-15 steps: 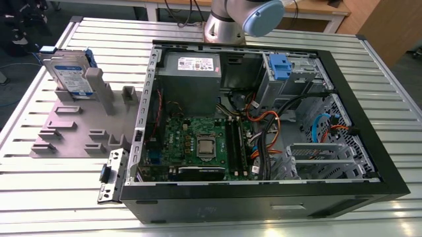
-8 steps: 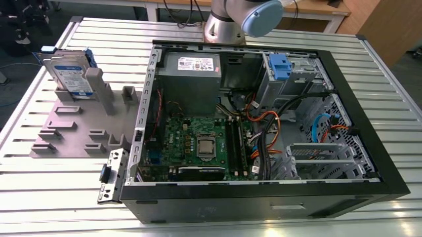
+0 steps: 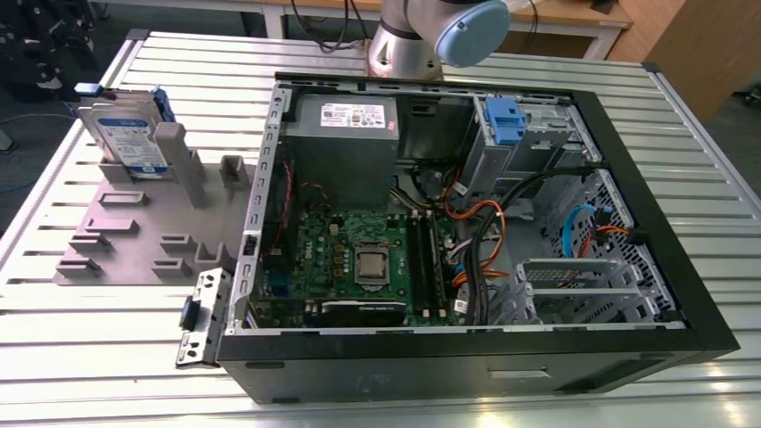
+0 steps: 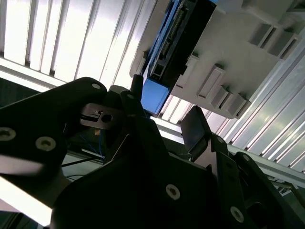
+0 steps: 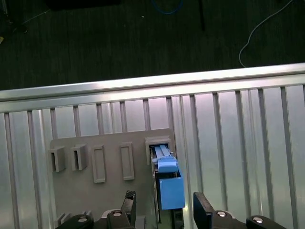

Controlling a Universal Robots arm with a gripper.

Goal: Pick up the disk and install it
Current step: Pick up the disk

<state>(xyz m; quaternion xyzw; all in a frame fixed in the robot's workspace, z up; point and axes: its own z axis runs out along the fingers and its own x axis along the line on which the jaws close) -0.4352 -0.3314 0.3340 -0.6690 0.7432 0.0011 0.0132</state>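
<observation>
The disk (image 3: pixel 125 134) stands on edge in a slot of the grey holder (image 3: pixel 143 223), at the exterior view's left; it is silver with a white-and-blue label and a blue bracket. In the first wrist view I look down on its blue bracket (image 5: pixel 170 183), with my gripper (image 5: pixel 164 210) open above it and one dark finger (image 5: pixel 128 202) on each side. In the second wrist view the gripper (image 4: pixel 164 112) sits close to the disk's blue end (image 4: pixel 155 95). The fingers do not touch the disk.
An open computer case (image 3: pixel 476 223) lies at the exterior view's right, with a grey power-supply box (image 3: pixel 345 116), a motherboard, cables and a blue drive-bay bracket (image 3: pixel 504 120). The arm's base (image 3: pixel 411 45) stands behind it. The slatted metal table (image 5: pixel 238 143) ends just beyond the holder (image 5: pixel 95 191).
</observation>
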